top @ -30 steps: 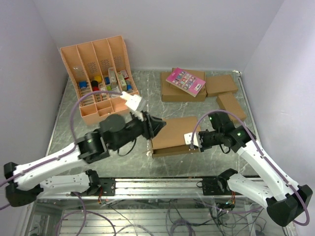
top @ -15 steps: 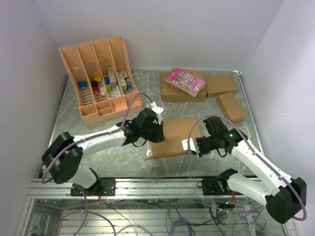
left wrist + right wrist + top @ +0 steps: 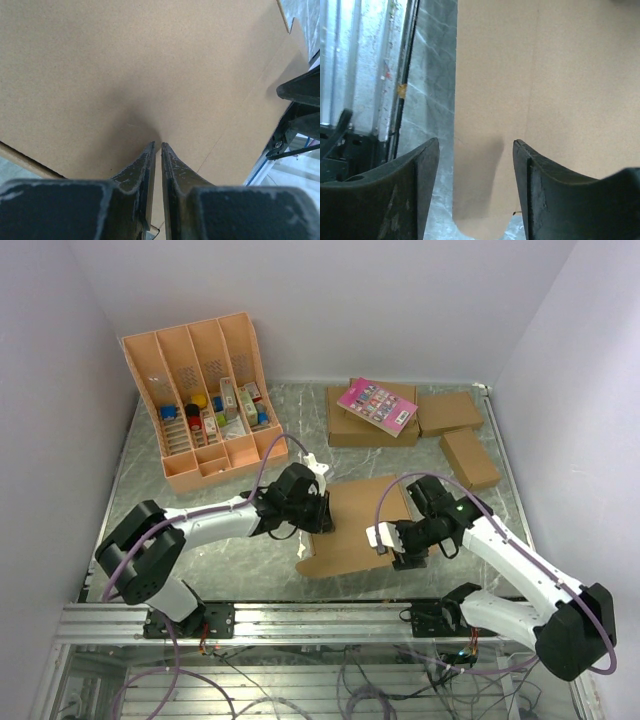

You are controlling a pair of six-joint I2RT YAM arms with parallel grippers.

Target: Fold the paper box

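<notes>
1. Paper box (image 3: 352, 525): large plain brown cardboard piece, lying on the grey marbled table (image 3: 235, 562), set a little askew. It sits between the two grippers. A crease line and a notched flap corner show in the left wrist view (image 3: 125, 65).
2. Left gripper (image 3: 318, 508): at the box's left edge. Fingers (image 3: 142, 170) are drawn down to a thin slit, tan cardboard showing in the slit, tips hard against the box surface (image 3: 158, 144).
3. Right gripper (image 3: 386, 540): over the box's right near part. Fingers (image 3: 420, 175) stand well apart with nothing between them; below the gap (image 3: 475, 145) lies the box's edge (image 3: 535, 75) and bare table beside it.
4. Compartment tray (image 3: 240, 330): orange-tan, behind and to the left of the box, well apart, propped against the rear wall. Small coloured items fill its lower cells.
5. Flat brown box (image 3: 350, 428): directly behind the paper box, apart from it.
6. Pink card (image 3: 377, 406): lying on top of the flat brown box.
7. Two smaller brown boxes (image 3: 449, 412) (image 3: 470, 457): behind and to the right of the paper box, near each other.
</notes>
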